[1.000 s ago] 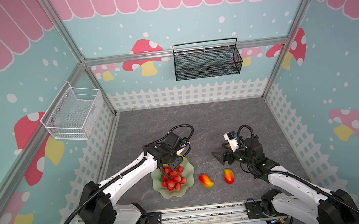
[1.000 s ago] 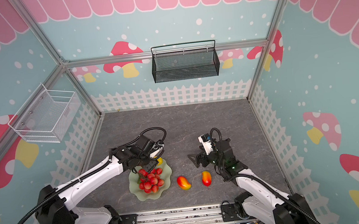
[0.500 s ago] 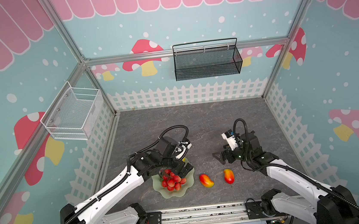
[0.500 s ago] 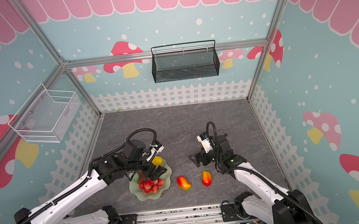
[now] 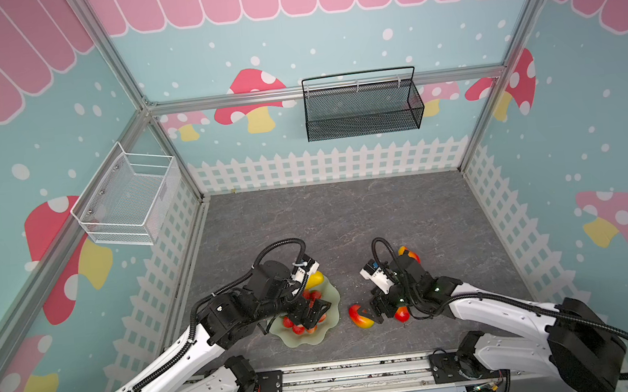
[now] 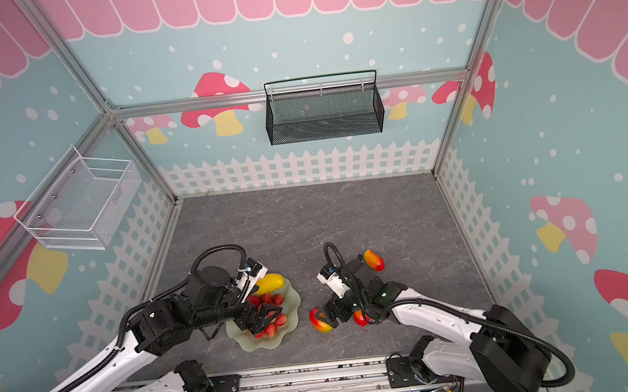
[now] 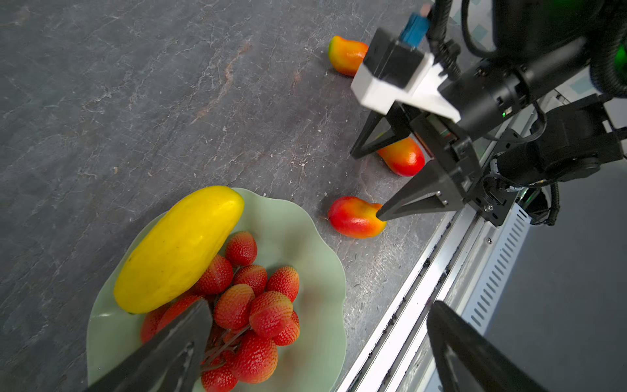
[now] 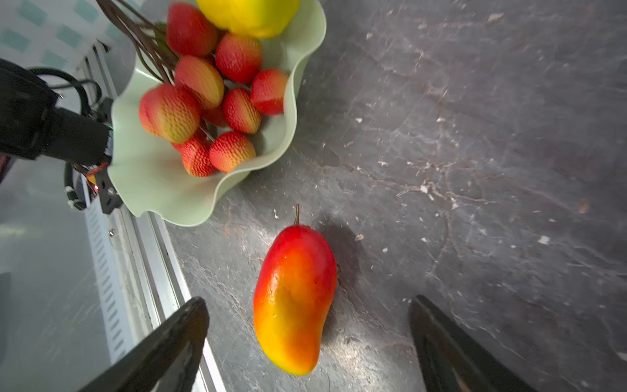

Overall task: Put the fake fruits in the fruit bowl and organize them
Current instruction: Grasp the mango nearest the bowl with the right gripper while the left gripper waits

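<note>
The pale green fruit bowl point(image 5: 299, 341) point(image 6: 268, 344) point(image 7: 322, 258) point(image 8: 152, 176) sits near the front edge. A yellow oblong fruit point(image 5: 314, 279) point(image 6: 270, 283) point(image 7: 179, 251) and a bunch of red berries point(image 6: 267, 299) point(image 7: 252, 305) point(image 8: 210, 101) lie in it. My left gripper point(image 5: 313, 311) point(image 7: 320, 312) hovers open over the berries, holding nothing. Three mangoes lie on the table: one beside the bowl point(image 5: 360, 315) point(image 7: 354, 217) point(image 8: 295, 298), one under the right wrist point(image 5: 402, 314) point(image 7: 402, 156), one farther back point(image 5: 408, 254) point(image 6: 373, 260). My right gripper point(image 5: 374, 311) point(image 8: 307, 302) is open, its fingers straddling the yellow end of the mango beside the bowl.
A black mesh basket point(image 5: 363, 109) hangs on the back wall and a white wire basket point(image 5: 128, 201) on the left wall. An aluminium rail point(image 5: 341, 371) runs along the table's front edge, close to the bowl. Picket-fence walls enclose the grey floor.
My left gripper opened, leaving the yellow fruit at the bowl's far rim, and drew back over the berries. My right gripper dropped forward to the mango beside the bowl, uncovering the rear mango.
</note>
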Robot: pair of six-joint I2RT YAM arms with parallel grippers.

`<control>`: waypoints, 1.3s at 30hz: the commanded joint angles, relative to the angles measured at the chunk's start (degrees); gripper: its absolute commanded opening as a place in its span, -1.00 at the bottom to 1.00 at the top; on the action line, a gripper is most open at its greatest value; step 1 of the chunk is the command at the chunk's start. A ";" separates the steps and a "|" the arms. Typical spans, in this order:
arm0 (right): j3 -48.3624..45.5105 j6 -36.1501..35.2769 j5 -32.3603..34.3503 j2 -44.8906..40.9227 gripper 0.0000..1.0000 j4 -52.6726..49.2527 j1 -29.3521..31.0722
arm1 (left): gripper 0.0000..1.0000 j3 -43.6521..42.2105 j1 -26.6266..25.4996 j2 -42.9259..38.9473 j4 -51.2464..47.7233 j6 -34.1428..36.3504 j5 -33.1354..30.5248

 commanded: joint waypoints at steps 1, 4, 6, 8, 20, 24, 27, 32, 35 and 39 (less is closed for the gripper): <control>1.84 0.26 1.77 2.02 0.83 -0.36 2.29 | 1.00 -0.05 -0.22 -0.32 -0.77 -0.98 -1.57; 2.49 1.13 3.28 4.02 0.79 -0.23 4.66 | 1.00 -0.01 -0.22 0.23 -0.64 -1.17 -2.31; 3.00 1.44 4.33 5.37 0.77 -0.77 5.73 | 1.00 0.21 -0.22 0.80 -0.99 -1.26 -2.03; 3.30 1.86 5.51 6.39 0.75 -0.75 6.55 | 1.00 0.08 -0.22 0.86 -0.92 -1.43 -1.89; 5.57 2.68 9.21 12.20 0.30 -2.14 7.88 | 1.00 -0.05 -0.21 -0.21 -0.64 -1.15 -3.60; 6.08 2.68 11.72 11.86 -0.01 -3.74 7.85 | 1.00 -0.05 -0.14 -0.72 -0.72 -1.34 -6.14; 7.23 2.47 12.96 9.84 -0.07 -4.90 7.86 | 1.00 0.04 -0.13 -0.93 -0.71 -1.67 -10.58; 12.44 2.21 14.49 6.79 -0.15 -7.94 7.89 | 1.00 0.50 0.69 -0.85 -0.82 -3.48 -18.30; 15.56 2.58 14.90 4.90 -0.15 -8.00 7.89 | 1.00 0.65 2.19 -0.85 -1.18 -4.85 -20.21; 19.21 2.08 11.92 5.44 -0.14 -6.73 7.87 | 1.00 0.23 5.81 -1.93 -1.54 -5.76 -18.20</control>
